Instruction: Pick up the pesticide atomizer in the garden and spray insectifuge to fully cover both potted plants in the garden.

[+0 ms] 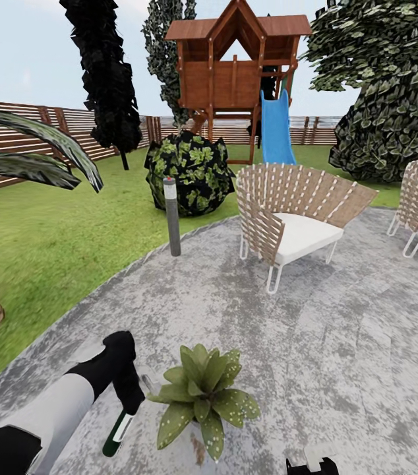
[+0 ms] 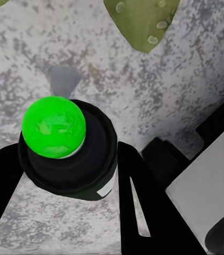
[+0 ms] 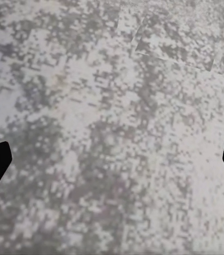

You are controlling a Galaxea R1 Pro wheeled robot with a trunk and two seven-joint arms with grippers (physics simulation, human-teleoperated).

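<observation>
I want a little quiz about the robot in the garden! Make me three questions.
1. True or false: the left tool holds the pesticide atomizer.
2. What is the potted plant standing on: (a) lawn, (b) paved patio, (c) chair?
3. What colour is the slide?

Key: 1 true. 2 b. 3 blue.

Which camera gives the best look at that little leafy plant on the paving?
The head view: the whole potted plant sits there, spotted with droplets. The left wrist view catches just a leaf tip; the right wrist view shows bare paving.
</observation>
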